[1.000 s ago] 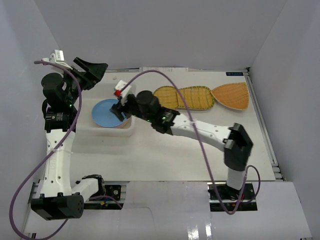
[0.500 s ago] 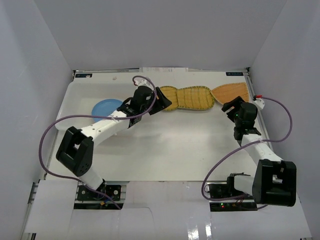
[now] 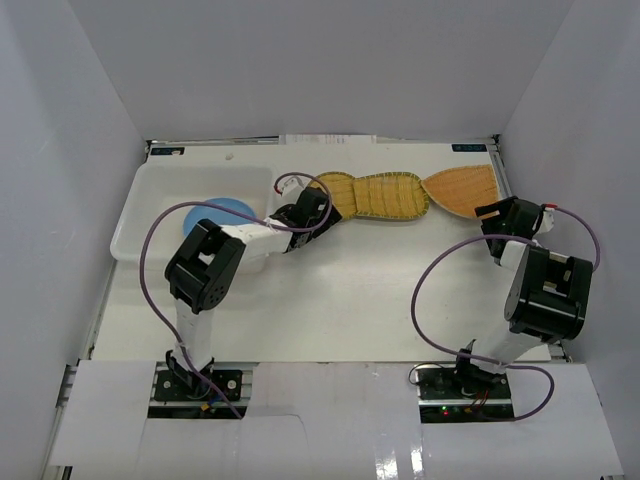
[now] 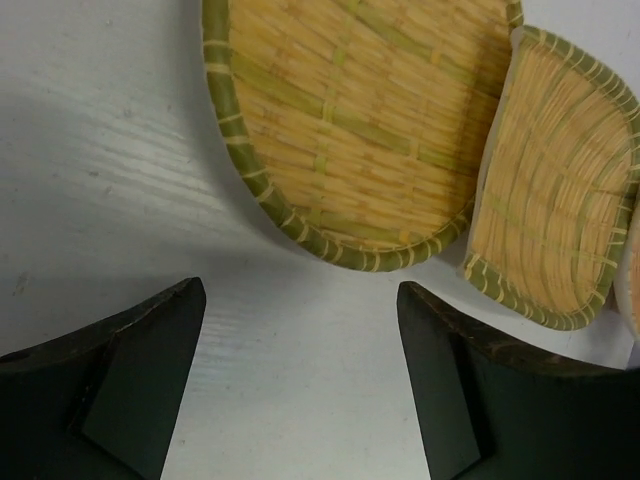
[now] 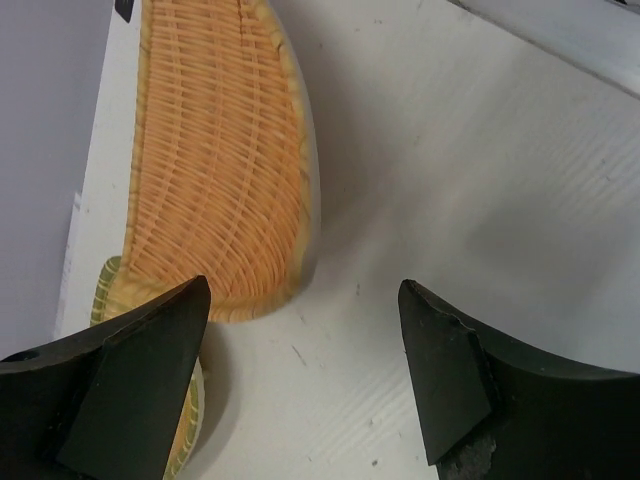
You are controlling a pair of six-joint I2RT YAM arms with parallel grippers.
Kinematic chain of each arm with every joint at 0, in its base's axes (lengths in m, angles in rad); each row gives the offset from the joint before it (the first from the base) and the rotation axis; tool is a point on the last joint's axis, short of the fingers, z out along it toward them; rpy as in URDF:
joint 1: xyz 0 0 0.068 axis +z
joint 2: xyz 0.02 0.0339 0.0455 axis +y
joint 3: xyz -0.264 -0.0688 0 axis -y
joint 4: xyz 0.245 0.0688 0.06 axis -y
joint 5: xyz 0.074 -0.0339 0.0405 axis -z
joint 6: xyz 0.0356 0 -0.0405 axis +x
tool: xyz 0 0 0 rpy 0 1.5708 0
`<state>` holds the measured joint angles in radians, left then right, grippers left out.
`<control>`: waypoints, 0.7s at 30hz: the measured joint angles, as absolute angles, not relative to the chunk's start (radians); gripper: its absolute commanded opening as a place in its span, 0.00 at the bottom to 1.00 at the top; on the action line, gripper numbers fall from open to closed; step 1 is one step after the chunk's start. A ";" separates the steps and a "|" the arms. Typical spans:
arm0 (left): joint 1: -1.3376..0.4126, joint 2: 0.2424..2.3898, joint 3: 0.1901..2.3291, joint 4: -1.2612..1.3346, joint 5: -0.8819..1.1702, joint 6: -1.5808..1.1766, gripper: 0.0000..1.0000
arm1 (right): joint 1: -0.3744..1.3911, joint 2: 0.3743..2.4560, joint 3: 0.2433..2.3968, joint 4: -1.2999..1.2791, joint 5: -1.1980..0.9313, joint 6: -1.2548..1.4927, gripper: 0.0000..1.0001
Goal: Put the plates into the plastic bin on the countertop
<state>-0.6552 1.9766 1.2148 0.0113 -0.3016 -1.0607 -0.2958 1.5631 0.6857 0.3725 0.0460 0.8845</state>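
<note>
The plastic bin stands at the back left of the countertop, with the blue plate inside it. No other smooth dish shows. Three woven trays lie in a row at the back: yellow round, yellow oval, and orange fan-shaped. My left gripper is open and empty, just short of the round tray's near rim. My right gripper is open and empty, beside the orange tray's near right edge.
White walls close in the countertop on the left, back and right. The right arm's elbow sits close to the right wall. The left arm's elbow is just in front of the bin. Purple cables loop over both arms.
Both arms have reached down, elbows farther from their bases. The left gripper stays by the yellow round tray. The right gripper has shifted right, by the orange tray. Both stay open.
</note>
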 measured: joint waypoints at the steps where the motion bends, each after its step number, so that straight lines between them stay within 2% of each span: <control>1: -0.652 1.980 1.223 0.012 -0.306 -1.063 0.89 | -0.305 1.594 0.706 0.377 0.029 0.892 0.82; 4: -0.640 2.005 1.256 0.019 -0.315 -1.069 0.89 | -0.321 1.690 0.772 0.412 -0.024 0.919 0.80; 8: -0.611 2.060 1.308 0.036 -0.317 -1.077 0.88 | -0.320 1.792 0.849 0.453 -0.086 0.958 0.70; 9: -0.604 2.073 1.322 0.041 -0.317 -1.079 0.85 | -0.319 1.809 0.854 0.469 -0.101 0.968 0.58; 11: -0.594 2.098 1.346 0.055 -0.318 -1.083 0.81 | -0.319 1.834 0.855 0.491 -0.120 0.988 0.47; 12: -0.590 2.108 1.358 0.060 -0.318 -1.084 0.74 | -0.319 1.846 0.855 0.501 -0.127 1.001 0.32; 15: -0.581 2.127 1.368 0.064 -0.323 -1.076 0.53 | -0.319 1.866 0.852 0.522 -0.134 1.037 0.08; 16: -0.580 2.131 1.368 0.065 -0.328 -1.070 0.41 | -0.320 1.866 0.846 0.528 -0.131 1.047 0.08; 17: -0.580 2.135 1.368 0.064 -0.338 -1.060 0.34 | -0.323 1.863 0.834 0.554 -0.139 1.053 0.08; 18: -0.580 2.135 1.367 0.063 -0.343 -1.060 0.20 | -0.323 1.857 0.821 0.569 -0.134 1.055 0.08; 21: -0.580 2.125 1.362 0.111 -0.347 -1.093 0.05 | -0.323 1.827 0.759 0.599 -0.130 1.075 0.08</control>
